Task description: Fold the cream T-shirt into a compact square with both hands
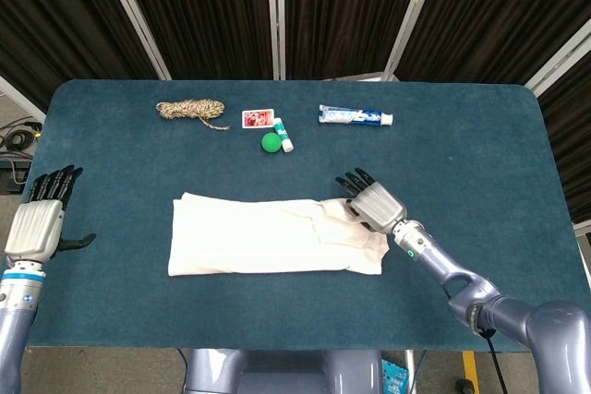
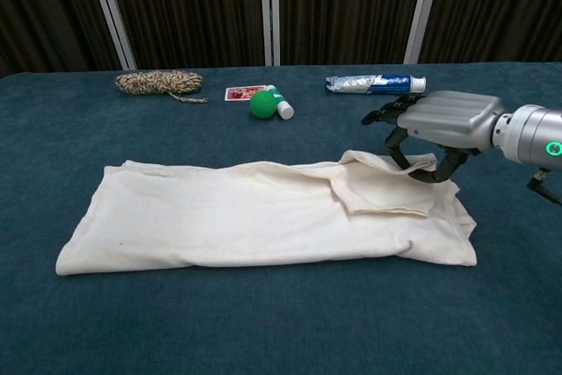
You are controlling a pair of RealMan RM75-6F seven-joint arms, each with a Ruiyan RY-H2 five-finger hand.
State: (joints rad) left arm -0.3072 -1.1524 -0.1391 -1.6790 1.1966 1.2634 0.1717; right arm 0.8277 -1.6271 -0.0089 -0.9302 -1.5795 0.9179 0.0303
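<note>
Dark teal bench [image 1: 480, 136]. Along far edge, left to right: coil of tan braided rope [image 1: 189, 111], small red-and-white card [image 1: 258, 118] lying flat, green ball [image 1: 271, 142] touching or just beside a small white tube with green cap [image 1: 284, 135], then, well apart to the right, a blue-and-white toothpaste tube [image 1: 355, 115] lying on its side, cap pointing right. Dark curtain with pale vertical poles [image 1: 277, 6] behind.

Lab/studio setup: black curtains [image 1: 203, 6] (metal-framed), teal table [image 1: 462, 145].
</note>
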